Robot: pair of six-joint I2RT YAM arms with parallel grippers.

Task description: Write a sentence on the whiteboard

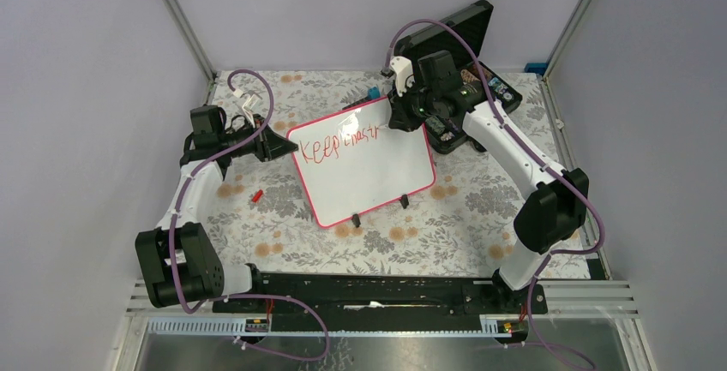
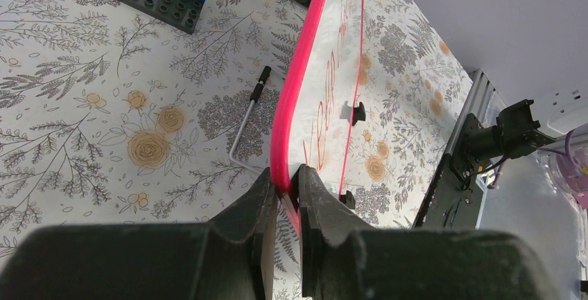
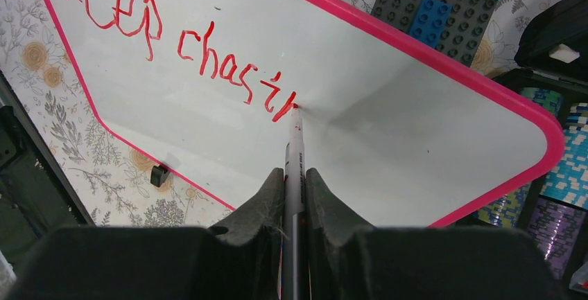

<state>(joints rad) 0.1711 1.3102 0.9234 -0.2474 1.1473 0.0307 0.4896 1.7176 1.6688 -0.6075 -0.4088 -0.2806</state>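
The whiteboard (image 1: 369,174), white with a pink frame and small black feet, stands tilted at the middle of the table. My left gripper (image 1: 273,144) is shut on its left edge; in the left wrist view the pink frame (image 2: 295,85) runs between the closed fingers of that gripper (image 2: 286,182). My right gripper (image 1: 403,114) is shut on a marker (image 3: 294,140), gripped between its fingers (image 3: 295,175). The marker's red tip touches the board (image 3: 416,127) at the end of the sentence (image 3: 173,37), red handwriting that reads "Keep chasi" plus a started stroke.
An open black case (image 1: 454,37) with coloured items stands at the back right. A dark grey brick plate with blue bricks (image 3: 433,9) lies behind the board. The board's bent metal wire stand is behind it, and a small red cap (image 1: 256,194) lies on the floral cloth.
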